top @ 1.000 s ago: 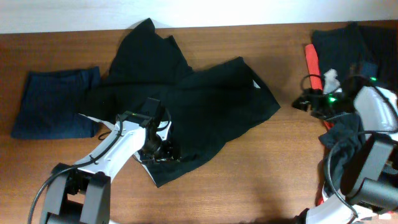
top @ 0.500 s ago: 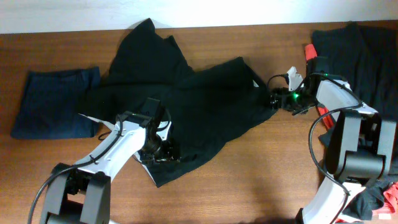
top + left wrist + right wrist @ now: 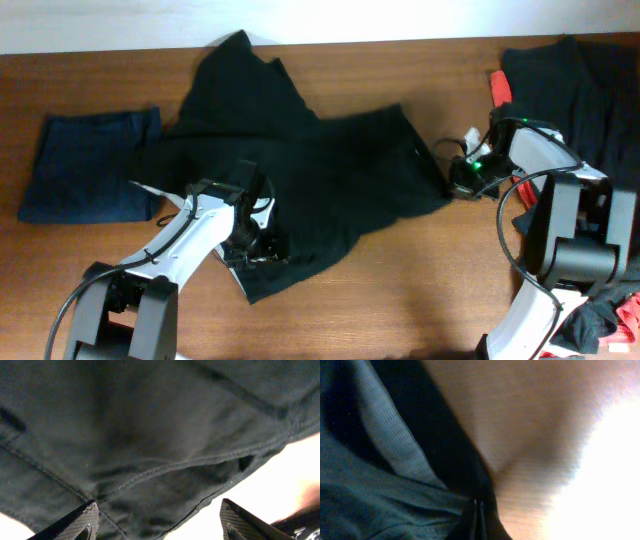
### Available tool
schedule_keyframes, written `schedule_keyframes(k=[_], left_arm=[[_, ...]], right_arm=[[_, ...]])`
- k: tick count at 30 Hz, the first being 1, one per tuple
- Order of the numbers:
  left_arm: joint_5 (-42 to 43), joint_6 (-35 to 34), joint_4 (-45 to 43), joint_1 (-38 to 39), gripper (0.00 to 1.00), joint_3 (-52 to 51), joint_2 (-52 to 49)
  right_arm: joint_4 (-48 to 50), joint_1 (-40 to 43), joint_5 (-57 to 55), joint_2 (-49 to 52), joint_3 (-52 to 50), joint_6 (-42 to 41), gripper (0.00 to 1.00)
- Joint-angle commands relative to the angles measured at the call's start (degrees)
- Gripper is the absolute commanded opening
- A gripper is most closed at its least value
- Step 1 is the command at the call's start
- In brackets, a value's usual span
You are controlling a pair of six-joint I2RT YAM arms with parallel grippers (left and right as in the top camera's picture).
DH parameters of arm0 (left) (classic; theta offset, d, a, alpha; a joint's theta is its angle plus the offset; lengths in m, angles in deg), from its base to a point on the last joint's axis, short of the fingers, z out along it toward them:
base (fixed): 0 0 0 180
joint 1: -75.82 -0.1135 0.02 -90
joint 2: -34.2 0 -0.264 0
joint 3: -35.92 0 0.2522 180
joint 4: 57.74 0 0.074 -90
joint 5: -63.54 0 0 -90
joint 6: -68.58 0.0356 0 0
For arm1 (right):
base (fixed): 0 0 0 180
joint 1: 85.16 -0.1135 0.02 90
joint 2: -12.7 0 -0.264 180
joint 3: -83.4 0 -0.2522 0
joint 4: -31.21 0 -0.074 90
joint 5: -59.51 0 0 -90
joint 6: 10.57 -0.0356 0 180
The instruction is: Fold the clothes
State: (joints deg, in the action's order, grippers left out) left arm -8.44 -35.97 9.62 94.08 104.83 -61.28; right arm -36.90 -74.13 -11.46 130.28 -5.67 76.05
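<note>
Black shorts (image 3: 310, 160) lie rumpled mid-desk, with an arm at each end.
Navy garment (image 3: 90, 165) at far left isn't part of this. Left tool (image 3: 255, 240) is released, jaws wide over the near hem; I'd pinch a single layer there. Right tool (image 3: 458, 185) looks clenched on the shorts' right edge; I'd tension low along the desk (image 3: 420, 290) before folding. More clothes (image 3: 580, 80) are piled at far right.

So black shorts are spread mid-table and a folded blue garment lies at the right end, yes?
Not quite. The overhead view shows the folded blue garment at the left end of the table; the right end holds a black and red pile. The shorts are indeed spread mid-table.
</note>
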Motion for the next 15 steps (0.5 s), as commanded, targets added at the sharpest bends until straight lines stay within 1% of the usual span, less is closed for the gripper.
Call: schedule_keyframes(k=[1,5,8,11,15], left_arm=[[0.0,-0.33,4.24,0.22,0.77,-0.37,-0.42],[0.0,-0.33,9.38,0.22,0.77,-0.37,-0.39],[-0.7,-0.33,11.1,0.22,0.77,-0.37,-0.39],[-3.34,-0.37,11.28,0.0,0.77,-0.31,-0.39],[-4.33,-0.37,9.16,-3.43,0.77,0.52,-0.39]], right_arm=[[-8.79,5.49,-18.86,-0.5,-0.15,-10.97,0.04],[-16.02,9.44,-21.94,-2.6,-0.22,-11.1,0.04],[-19.17,9.55,-21.68,-3.74,-0.44,-11.1,0.04],[-22.25,8.59,-21.9,-4.46,-0.7,-11.06,0.04],[-23.23,7.67,-22.16,-7.02,-1.2,-11.08,0.04]])
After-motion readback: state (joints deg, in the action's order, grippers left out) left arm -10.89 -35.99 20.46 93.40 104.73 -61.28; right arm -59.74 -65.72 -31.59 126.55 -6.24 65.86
